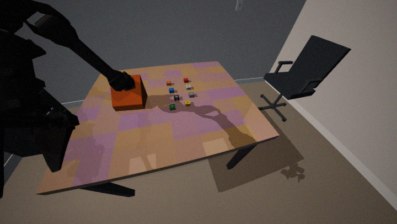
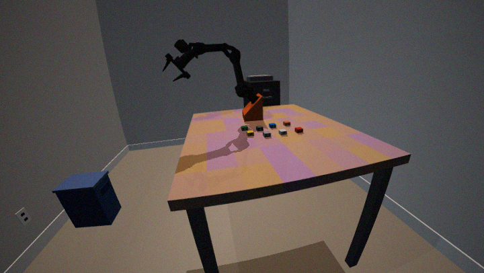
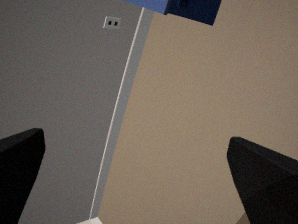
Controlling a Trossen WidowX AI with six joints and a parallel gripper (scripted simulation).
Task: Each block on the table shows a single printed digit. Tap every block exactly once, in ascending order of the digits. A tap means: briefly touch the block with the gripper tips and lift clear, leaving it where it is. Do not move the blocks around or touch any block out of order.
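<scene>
So the room's got plain grey walls [image 1: 166,33] [image 2: 199,20] [image 3: 50,85] and a tan floor [image 1: 180,200] [image 2: 145,189] [image 3: 210,90]. There's a black office chair [image 1: 314,64] by a paler wall [image 1: 358,91], a blue bin [image 2: 91,203] near a power outlet [image 2: 23,216] [image 3: 112,23], and pretty dim light.
</scene>
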